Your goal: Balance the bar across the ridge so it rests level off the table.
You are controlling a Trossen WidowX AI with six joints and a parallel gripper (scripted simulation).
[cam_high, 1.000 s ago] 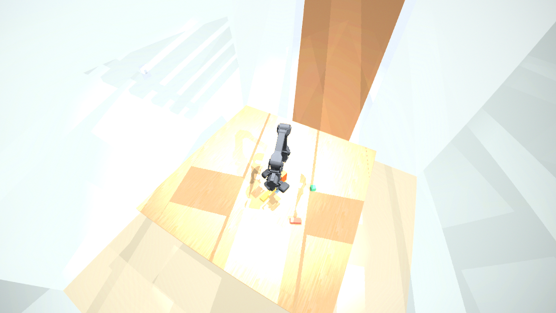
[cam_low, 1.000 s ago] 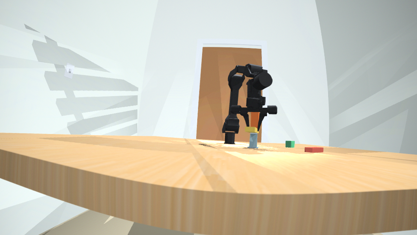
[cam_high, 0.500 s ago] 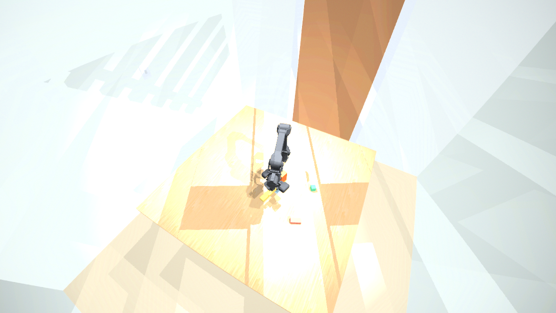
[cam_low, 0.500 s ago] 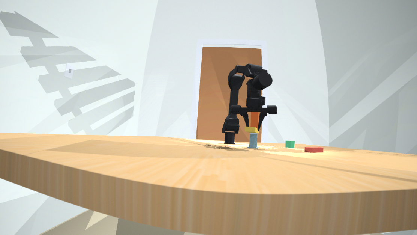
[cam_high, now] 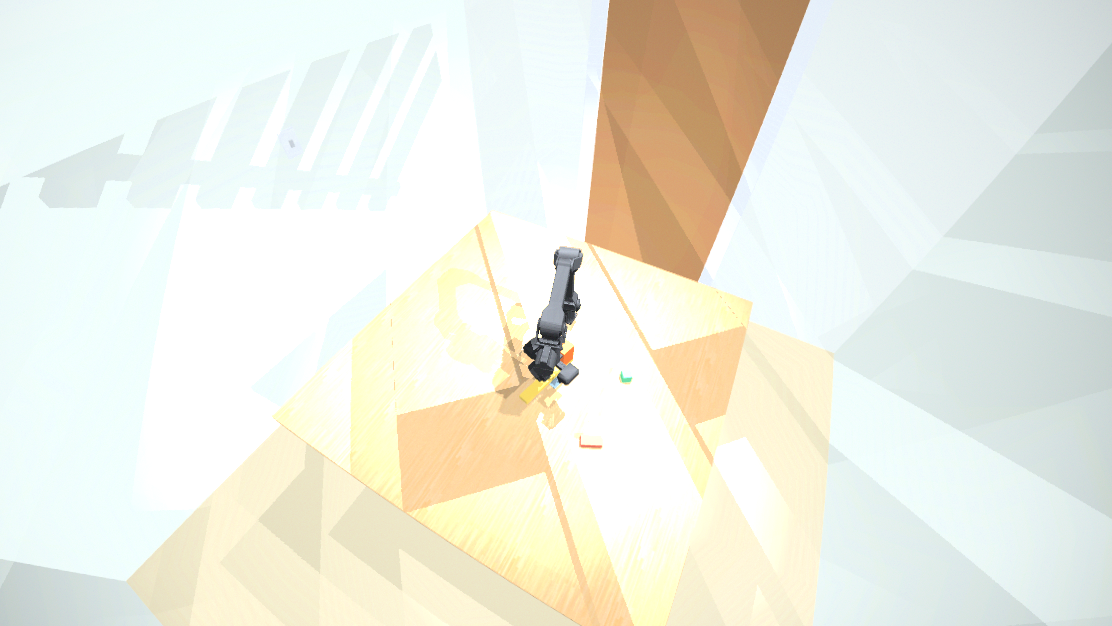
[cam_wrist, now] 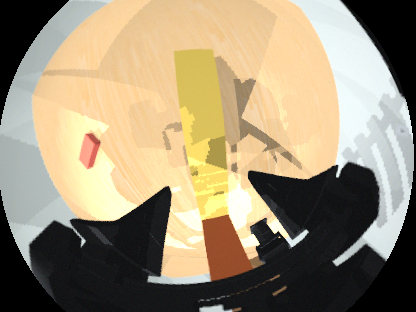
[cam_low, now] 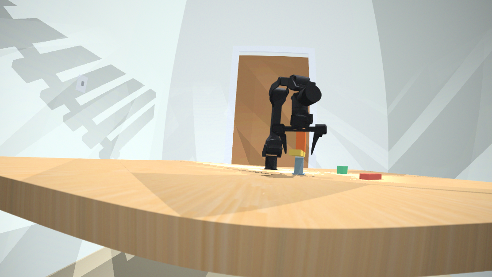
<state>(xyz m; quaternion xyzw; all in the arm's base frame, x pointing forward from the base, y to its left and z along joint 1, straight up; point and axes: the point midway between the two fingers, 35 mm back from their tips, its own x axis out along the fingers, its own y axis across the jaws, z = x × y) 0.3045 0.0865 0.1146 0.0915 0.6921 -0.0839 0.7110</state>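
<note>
A yellow bar (cam_high: 535, 390) (cam_low: 295, 152) (cam_wrist: 197, 100) lies across the top of the blue-grey ridge (cam_high: 554, 383) (cam_low: 298, 165). It looks about level and clear of the table in the exterior view, where it shows nearly end-on. A tall orange block (cam_high: 568, 355) (cam_low: 300, 140) (cam_wrist: 227, 250) stands at the bar's end nearer the arm's base. My gripper (cam_low: 298, 153) (cam_wrist: 211, 183) is wide open, pointing down, with one finger on each side of the bar and a gap on both sides. In the wrist view the ridge is hidden under the bar.
A red block (cam_high: 590, 444) (cam_low: 370, 176) (cam_wrist: 89, 151) and a small green block (cam_high: 626, 378) (cam_low: 342, 169) lie on the wooden table (cam_high: 466, 458) (cam_low: 240, 213), to the right of the ridge in the exterior view. The arm's base stands behind the ridge. Shadows and bright patches cross the table.
</note>
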